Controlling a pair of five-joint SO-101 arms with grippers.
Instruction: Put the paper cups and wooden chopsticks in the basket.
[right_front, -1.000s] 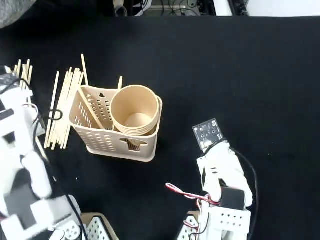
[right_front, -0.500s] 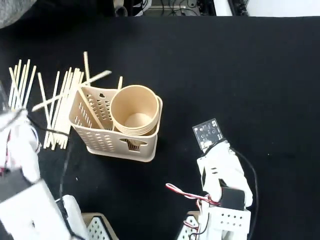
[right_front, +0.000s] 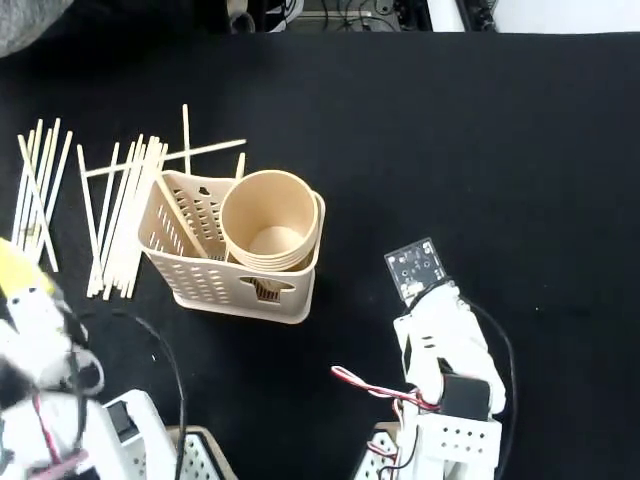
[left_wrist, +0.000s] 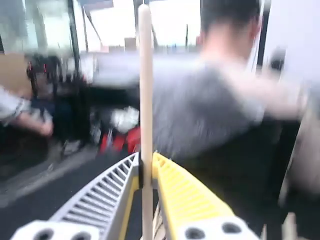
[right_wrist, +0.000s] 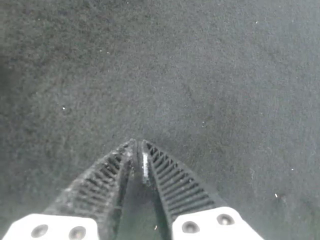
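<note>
Chopstick (left_wrist: 145, 75) clamped in left gripper (left_wrist: 145, 161) — basket (right_front: 215, 287) is the target

The left gripper is closed tight on one chopstick, which runs between its jaws with a long part sticking out past the fingertips. In the high view the left arm (right_front: 35, 335) sits at the lower left, well apart from the basket. The cups (right_front: 270, 225) are stacked in the basket's far half. One stick (right_front: 186, 222) leans in the half nearer the loose chopsticks (right_front: 120, 225), and that open half looks like the place to aim. The held stick should probably be carried high enough to pass the rim, then tipped so one end points down. It should be let go only once that end is inside — released early, it could glance off the rim. The right gripper (right_wrist: 137, 150) is pressed together, empty, over the table (right_front: 450, 130).
</note>
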